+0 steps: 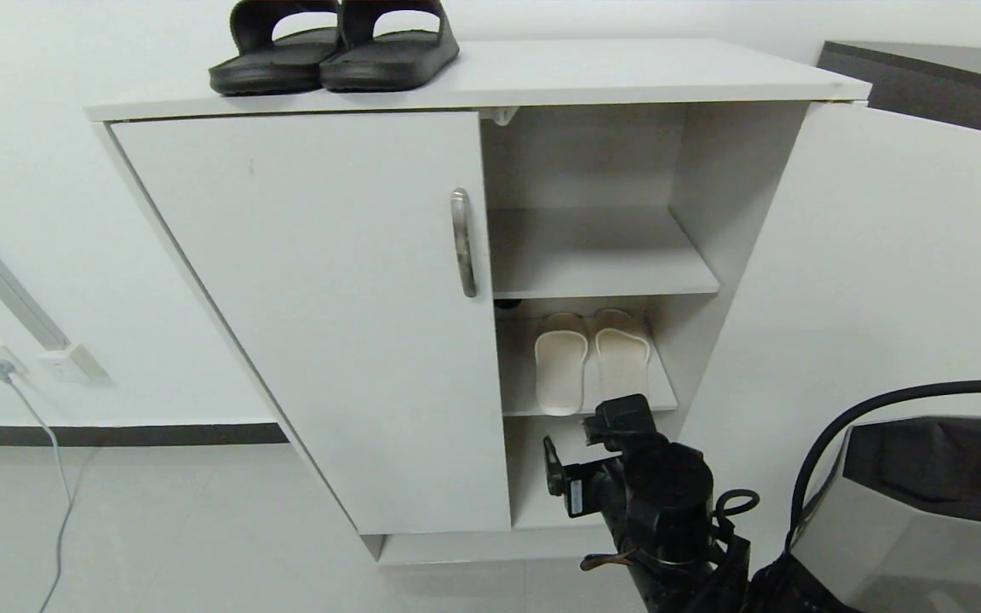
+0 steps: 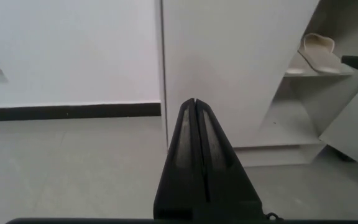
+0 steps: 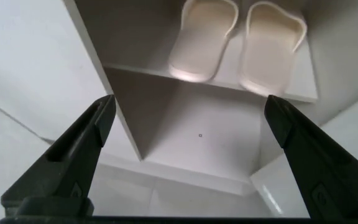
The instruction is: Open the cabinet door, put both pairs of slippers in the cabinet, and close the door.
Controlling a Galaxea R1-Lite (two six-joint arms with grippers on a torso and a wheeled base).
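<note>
White slippers [image 1: 593, 358] in on middle shelf of cabinet [image 1: 627, 72]. Black slippers [image 1: 333, 51] wait on top, 11 o'clock from right gripper [image 3: 190, 106], which is spread wide and empty. Soles run 12-to-6. Left gripper [image 2: 194, 102] low, fingers pressed together. Nearer arm hard to call.
</note>
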